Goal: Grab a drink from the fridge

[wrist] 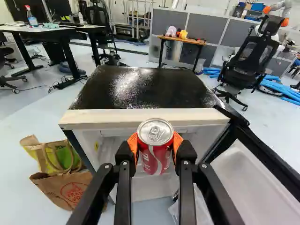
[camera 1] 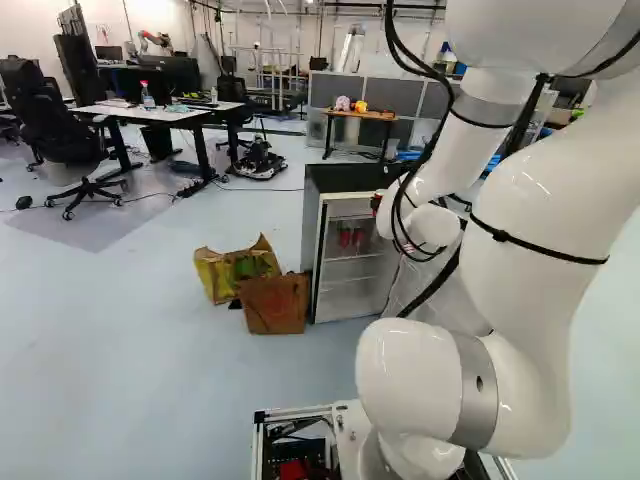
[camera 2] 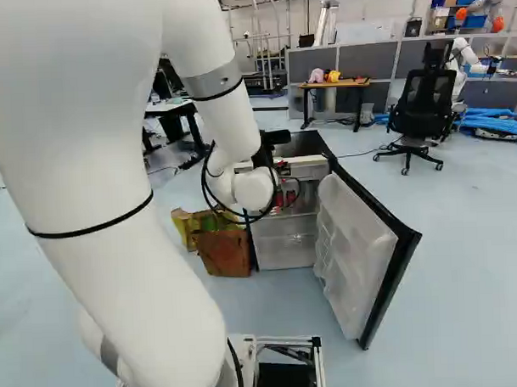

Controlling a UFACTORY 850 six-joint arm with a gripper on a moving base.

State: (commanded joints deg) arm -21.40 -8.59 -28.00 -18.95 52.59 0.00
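While both orange pads [wrist: 133, 146] pressed on its sides, the red can [wrist: 155, 157] sat clamped in the gripper [wrist: 155, 144], roughly upright, lid showing. Seen along the wrist, it stood in front of the fridge [wrist: 101, 117], overlapping the pale front edge of the top. Judged from that, the grab was made and the can was out of the cabinet: task nearly complete. Left to do, probably: back the arm [camera 1: 545, 200] well away, grip held. Fridge door [camera 2: 349, 241] stood open; closing it was not part of the task as worded.

Views compared. Wrist view alone gave the grip clearly; in both base views the arm hid much of the gripper, and the held can could not be made out with certainty. Those two did show red shapes [camera 1: 350, 237] inside the fridge, likely more cans, which the wrist view did not. Right base view gave the door nearly whole, inner side visible; left base view had most of it behind the arm, but showed the fridge's dark side wall, paper bags [camera 1: 274, 304] just beside it.
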